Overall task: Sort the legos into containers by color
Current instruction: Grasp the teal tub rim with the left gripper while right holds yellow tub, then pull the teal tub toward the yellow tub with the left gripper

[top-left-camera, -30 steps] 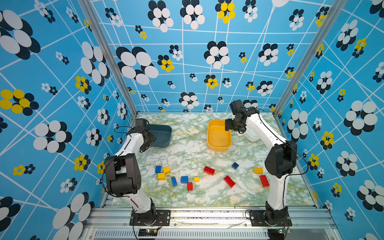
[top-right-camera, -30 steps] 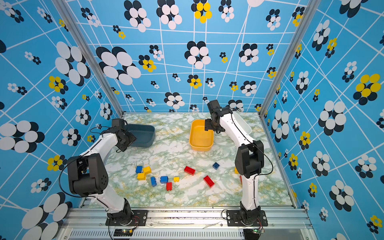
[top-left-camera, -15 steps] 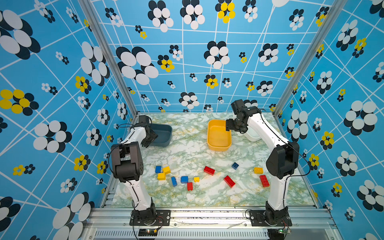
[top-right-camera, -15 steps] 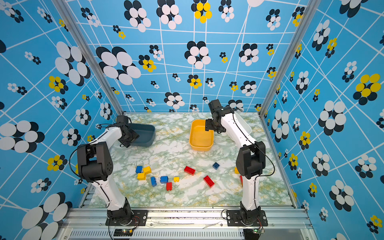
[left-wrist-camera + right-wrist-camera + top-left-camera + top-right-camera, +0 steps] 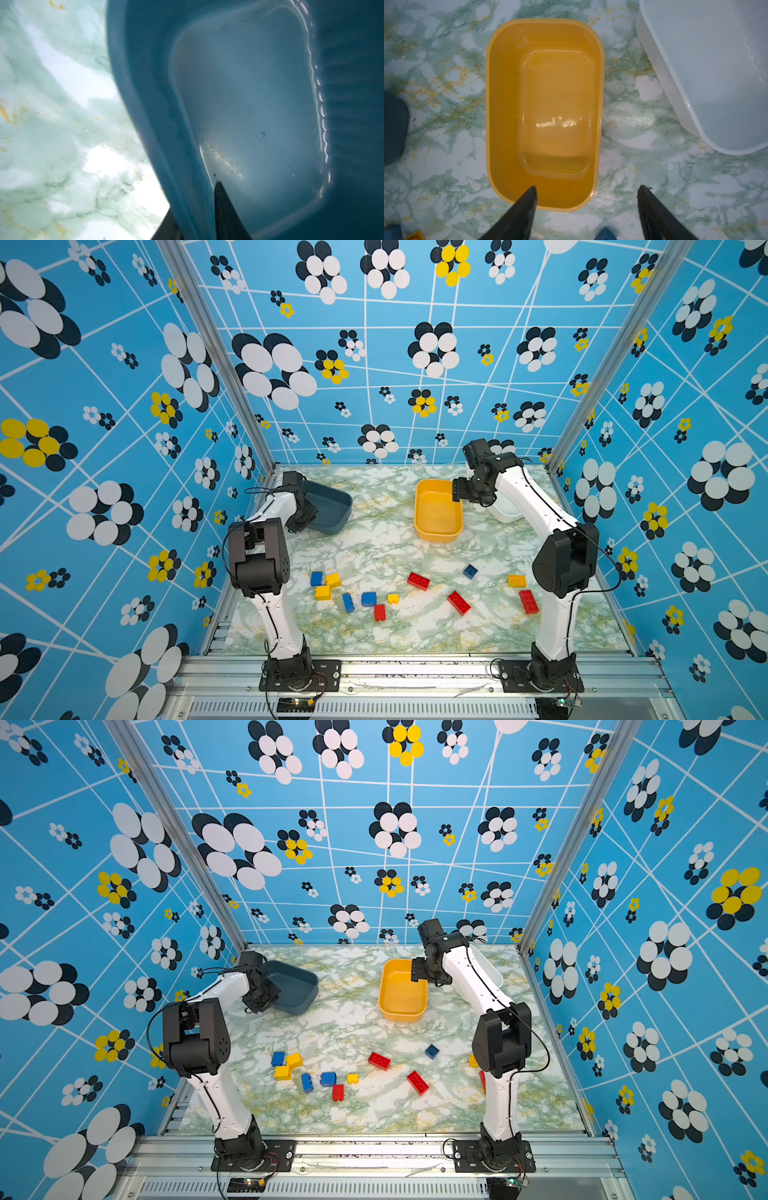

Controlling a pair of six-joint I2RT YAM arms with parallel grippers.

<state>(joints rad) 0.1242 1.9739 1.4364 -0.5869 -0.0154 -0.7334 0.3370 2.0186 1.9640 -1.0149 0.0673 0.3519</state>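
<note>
The left jaws are pinching the left end wall of the teal tub: one finger is pressing inside, the other outside, with only the plastic between them. This tub is sitting at the back left of the desk, looking tilted in both top views, with nothing lying in it. The left arm is crossing its left end.

The right jaws are standing wide apart, holding nothing. They are hovering over the front right corner of the yellow tub, one finger above its rim, the other above bare desk. That tub is resting flat and empty, right of the middle toward the back. The white tub is lying just beside it, not touching; in both top views the right arm is hiding most of it.

The legos are all lying loose on the front half of the desk, well apart from the tubs. Seven are clustering left of the middle and three are lying nearer the middle. A yellow brick and a red brick are lying beside the right arm, whose elbow is covering most of both in a top view.
</note>
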